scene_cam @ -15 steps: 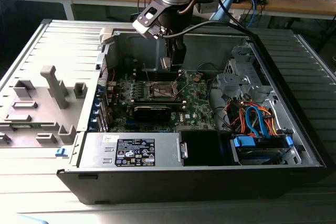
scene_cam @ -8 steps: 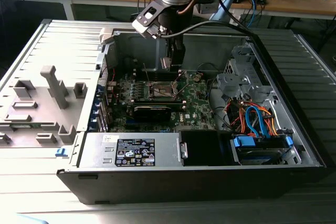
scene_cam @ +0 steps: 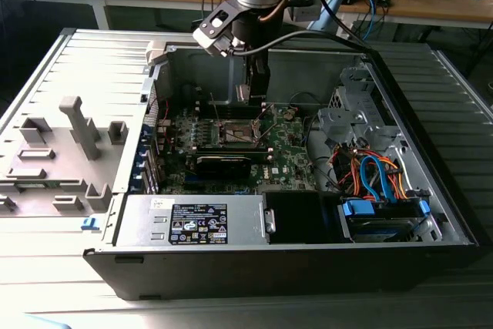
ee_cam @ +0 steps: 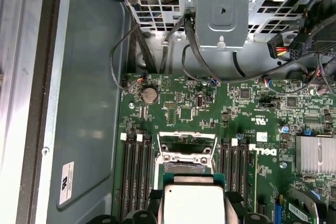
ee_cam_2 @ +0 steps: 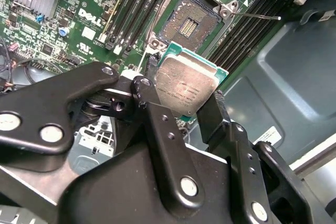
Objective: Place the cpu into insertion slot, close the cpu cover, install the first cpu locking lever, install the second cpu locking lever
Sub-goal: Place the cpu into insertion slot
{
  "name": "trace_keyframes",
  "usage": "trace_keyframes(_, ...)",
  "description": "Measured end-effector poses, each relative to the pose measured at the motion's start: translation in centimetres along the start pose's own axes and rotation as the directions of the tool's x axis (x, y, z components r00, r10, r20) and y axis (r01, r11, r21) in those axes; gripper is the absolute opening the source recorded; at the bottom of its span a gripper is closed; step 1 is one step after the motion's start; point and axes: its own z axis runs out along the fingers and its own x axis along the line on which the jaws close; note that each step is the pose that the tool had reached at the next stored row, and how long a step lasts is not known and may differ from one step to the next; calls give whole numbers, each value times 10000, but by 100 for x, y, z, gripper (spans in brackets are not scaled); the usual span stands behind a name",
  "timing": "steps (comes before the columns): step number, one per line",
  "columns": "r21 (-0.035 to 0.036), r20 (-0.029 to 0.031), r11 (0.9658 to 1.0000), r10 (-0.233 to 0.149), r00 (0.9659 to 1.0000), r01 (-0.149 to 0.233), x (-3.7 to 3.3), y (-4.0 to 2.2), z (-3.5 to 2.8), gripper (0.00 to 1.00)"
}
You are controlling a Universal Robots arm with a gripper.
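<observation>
- The cpu [ee_cam_2: 189, 85] is hanging in the air, gripped by the gripper [ee_cam_2: 184, 97]. Its grey metal top is facing the second wrist view, and it is tilting above the green motherboard [ee_cam_2: 89, 24] rather than resting on it.
- The fingers [ee_cam_2: 157, 116] are pressing on two opposite edges of the chip and are closed no further than its width allows. The chip is sitting between them, near their tips.
- The insertion slot [ee_cam_2: 191, 22] is lying open and bare with its contact field showing, so the first step is not yet done. In the second wrist view the chip is hovering close to the socket's near corner, not seated in it.
- The cpu cover is not lying down over the socket, so closing it is, I judge, left to do.
- A thin locking lever [ee_cam_2: 257, 16] is sticking out free from the socket's corner. Latching the levers looks to be outstanding too.
- In the exterior view the arm is reaching down into the open computer case [scene_cam: 439, 182], over the board.
</observation>
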Motion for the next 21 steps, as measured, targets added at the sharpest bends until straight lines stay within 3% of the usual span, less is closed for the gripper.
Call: trace_keyframes(21, -2, 3, 10000, 16, 10000, -16, 0, -12, 24, 55)
